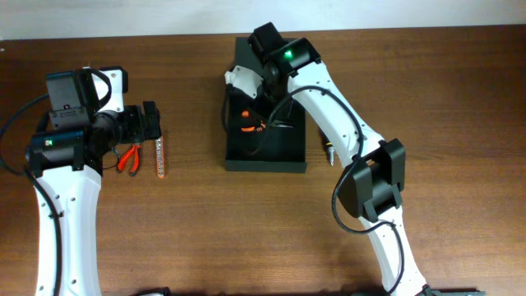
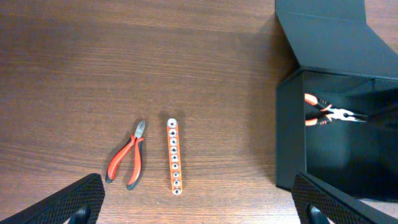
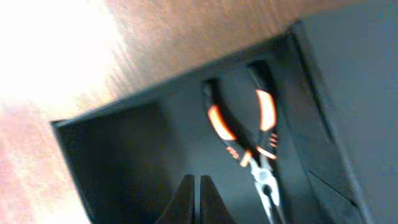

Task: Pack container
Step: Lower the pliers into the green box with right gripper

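1. Two tools lie on the table (image 1: 427, 74) left of the container (image 1: 267, 156) — red pliers (image 2: 127, 163) and, just beside them, a bit strip (image 2: 175, 157). The container sits mid-table with its lid (image 2: 329, 31) open at the far side.
2. Orange pliers (image 3: 249, 134) rest inside the container near one wall. The right gripper (image 3: 194, 199) hangs above the container floor, fingers pressed together on nothing.
3. Left of the container, the left gripper (image 2: 199, 198) hovers over the two loose tools with its fingers spread wide and empty — likely the arm for the next pick.
4. For a clean pick, come straight down over the red pliers near the pivot, jaws across the handles, so the strip beside them is not nudged.
5. Lift the right arm clear of the container first, or the arms could meet over its opening.
6. Set the tool in the bare part of the container, away from the orange pliers.
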You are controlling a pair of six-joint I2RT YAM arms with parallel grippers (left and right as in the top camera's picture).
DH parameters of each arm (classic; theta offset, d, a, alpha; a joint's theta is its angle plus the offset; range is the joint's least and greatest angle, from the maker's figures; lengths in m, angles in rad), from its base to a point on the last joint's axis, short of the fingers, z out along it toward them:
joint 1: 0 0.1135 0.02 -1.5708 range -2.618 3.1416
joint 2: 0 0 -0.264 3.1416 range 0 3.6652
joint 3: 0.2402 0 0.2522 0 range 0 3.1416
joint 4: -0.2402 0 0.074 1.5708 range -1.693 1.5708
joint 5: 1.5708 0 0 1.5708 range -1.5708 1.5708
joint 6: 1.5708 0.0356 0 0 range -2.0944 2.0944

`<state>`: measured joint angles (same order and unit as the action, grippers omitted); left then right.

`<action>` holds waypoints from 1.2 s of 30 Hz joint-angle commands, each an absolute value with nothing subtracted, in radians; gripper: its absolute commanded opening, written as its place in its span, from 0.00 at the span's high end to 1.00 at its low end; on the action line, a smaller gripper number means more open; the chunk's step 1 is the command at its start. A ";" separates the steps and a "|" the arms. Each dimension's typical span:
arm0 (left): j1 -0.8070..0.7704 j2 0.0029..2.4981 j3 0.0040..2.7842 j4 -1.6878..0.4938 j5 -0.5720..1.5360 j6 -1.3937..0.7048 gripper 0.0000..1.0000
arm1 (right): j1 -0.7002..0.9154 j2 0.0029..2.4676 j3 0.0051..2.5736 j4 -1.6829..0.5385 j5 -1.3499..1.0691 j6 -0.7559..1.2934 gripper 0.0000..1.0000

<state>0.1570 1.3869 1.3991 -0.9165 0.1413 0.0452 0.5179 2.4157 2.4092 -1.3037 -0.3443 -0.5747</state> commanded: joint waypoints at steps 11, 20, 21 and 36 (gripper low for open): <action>0.162 1.391 1.421 -0.914 0.134 0.065 0.01 | 0.576 2.435 2.148 -1.145 -0.390 -0.567 0.96; 0.162 1.391 1.421 -0.914 0.134 0.065 0.01 | 0.574 2.436 1.996 -0.982 -0.378 -0.567 0.96; 0.162 1.391 1.421 -0.914 0.134 0.065 0.01 | 0.574 2.436 1.996 -0.964 -0.377 -0.567 0.96; 0.162 1.391 1.421 -0.914 0.134 0.065 0.01 | 0.540 2.442 1.996 -0.828 -0.293 -0.567 0.96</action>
